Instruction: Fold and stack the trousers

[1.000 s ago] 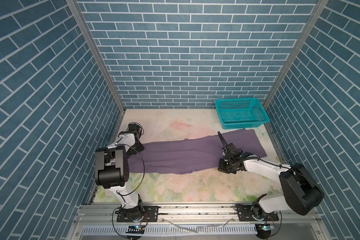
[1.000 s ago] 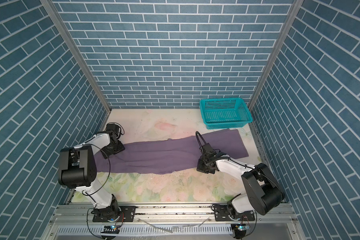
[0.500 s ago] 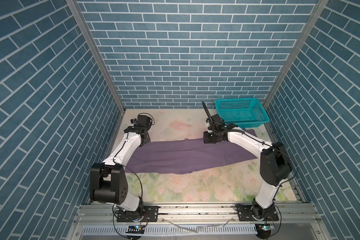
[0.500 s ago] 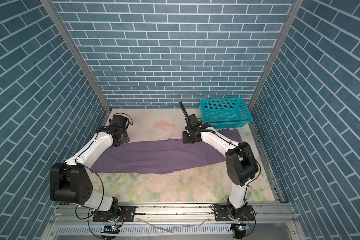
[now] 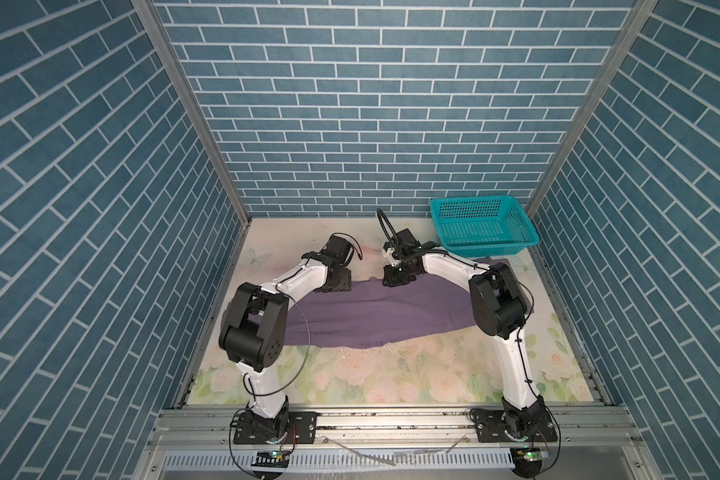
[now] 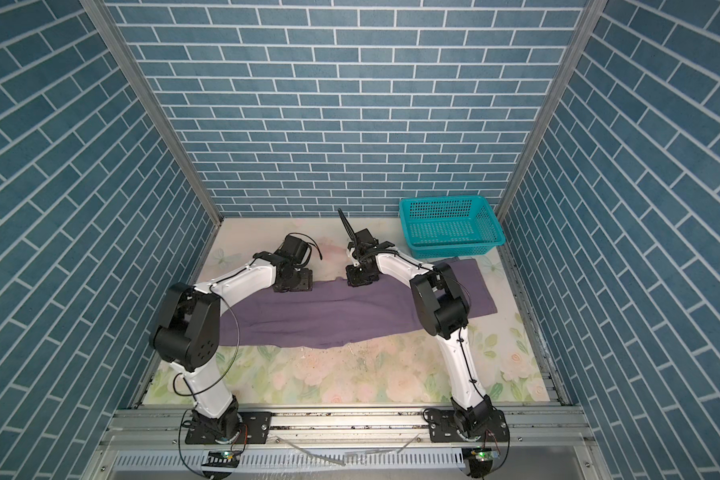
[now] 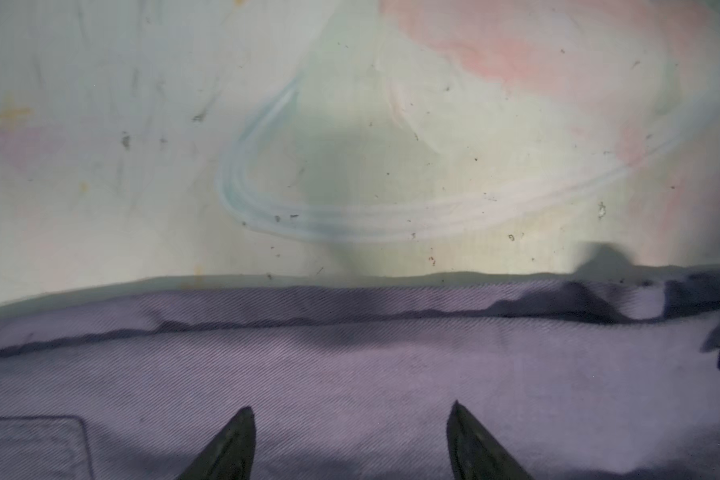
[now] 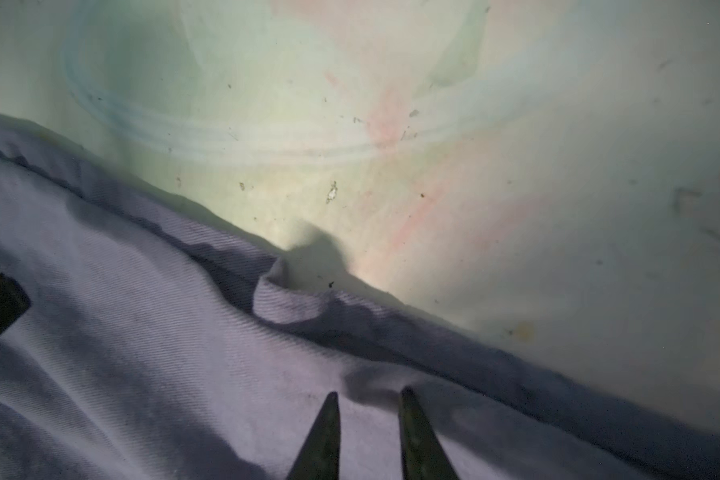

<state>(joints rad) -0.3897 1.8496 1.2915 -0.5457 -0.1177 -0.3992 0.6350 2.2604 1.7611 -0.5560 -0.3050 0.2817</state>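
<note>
Your left gripper point(image 7: 350, 409), jaws wide apart, sits at the far edge of the trousers point(image 5: 391, 316), which lie flat from left to right. Your right gripper point(image 8: 368, 395), jaws barely parted, may catch only one layer, skewing the fold.

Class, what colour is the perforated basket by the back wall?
Teal. The basket shows best in a top view.

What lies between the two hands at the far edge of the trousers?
Only the far edge of the trousers and bare mat; nothing else separates the left hand from the right hand. Both top views show it.
</note>
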